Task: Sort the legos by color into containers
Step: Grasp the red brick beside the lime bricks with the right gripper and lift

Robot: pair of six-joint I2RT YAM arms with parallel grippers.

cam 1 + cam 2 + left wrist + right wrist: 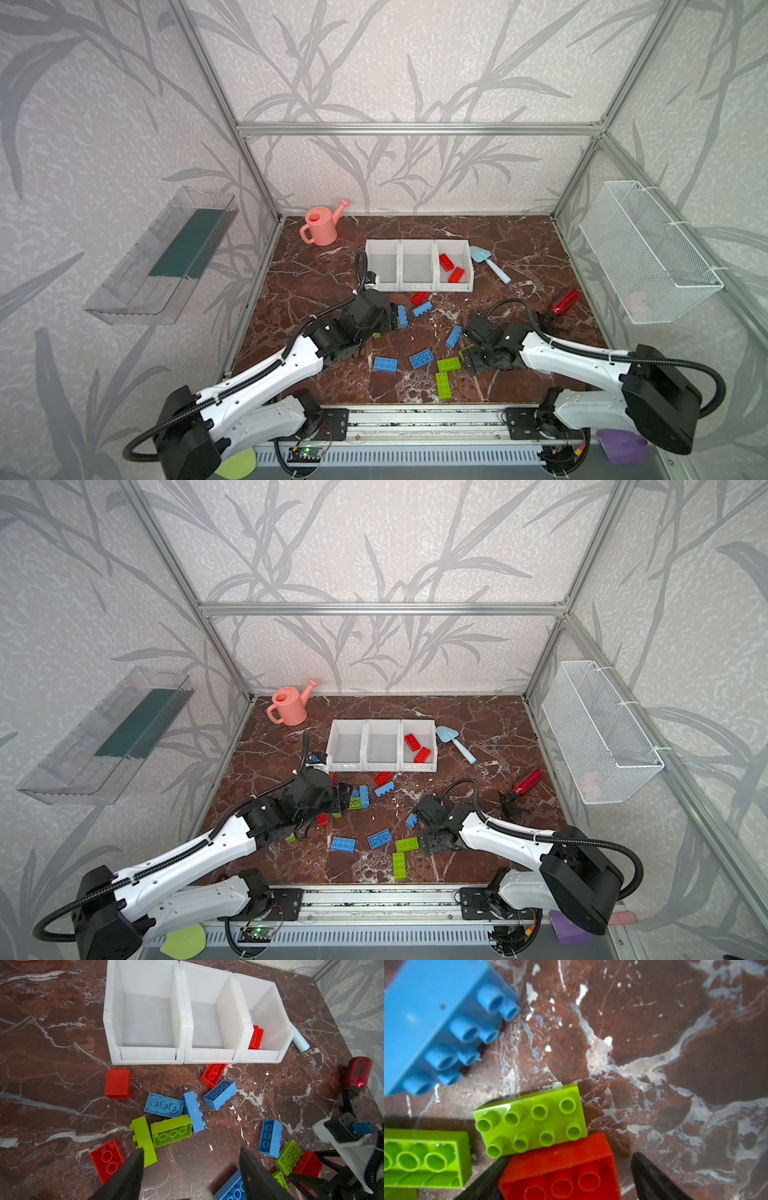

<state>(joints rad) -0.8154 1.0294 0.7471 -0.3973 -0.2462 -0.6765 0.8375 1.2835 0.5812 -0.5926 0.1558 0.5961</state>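
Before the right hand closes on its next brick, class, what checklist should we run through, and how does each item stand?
1. Right hand open: ok, its jaws stand apart.
2. Red brick between those jaws: ok.
3. Red brick free of neighbours: not ok, a green brick touches its edge.
4. Jaws low enough on the brick's sides: ok.
5. Right-end bin has room: ok, only two red bricks lie inside.
6. Left hand empty: ok, open with nothing between its jaws.
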